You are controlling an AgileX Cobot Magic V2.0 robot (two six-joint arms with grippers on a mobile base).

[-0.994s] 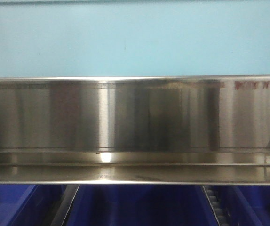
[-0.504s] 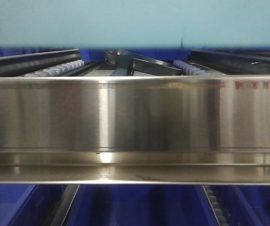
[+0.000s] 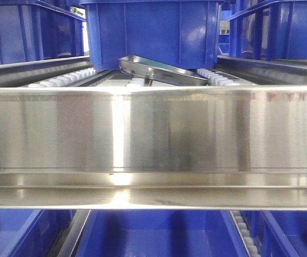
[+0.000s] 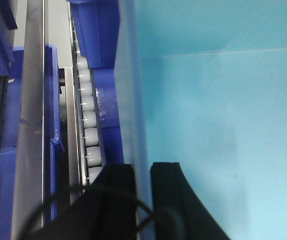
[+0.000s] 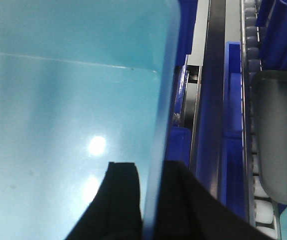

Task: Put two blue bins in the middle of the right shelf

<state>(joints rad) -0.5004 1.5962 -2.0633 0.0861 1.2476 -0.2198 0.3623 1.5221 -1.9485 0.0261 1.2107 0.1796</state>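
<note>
Both wrist views are filled by a pale blue bin (image 4: 218,125) (image 5: 58,100), seen from inside. My left gripper (image 4: 142,172) is shut on its side wall, one black finger on each face. On the opposite wall my right gripper (image 5: 151,175) is shut the same way. The bin does not show in the front view. There a dark blue bin (image 3: 153,32) stands on the roller shelf behind a wide steel rail (image 3: 153,139), with a metal tray (image 3: 161,69) tilted against its base.
More dark blue bins stand at left (image 3: 25,32) and right (image 3: 271,29) on the same level, and others on the level below (image 3: 153,235). White rollers (image 4: 91,135) and steel rails run beside the held bin. A grey tray (image 5: 278,140) lies on rollers at right.
The pale blue bin filled the top of the front view a second ago and has risen out of it, uncovering the dark blue bins and the tray behind the rail.
</note>
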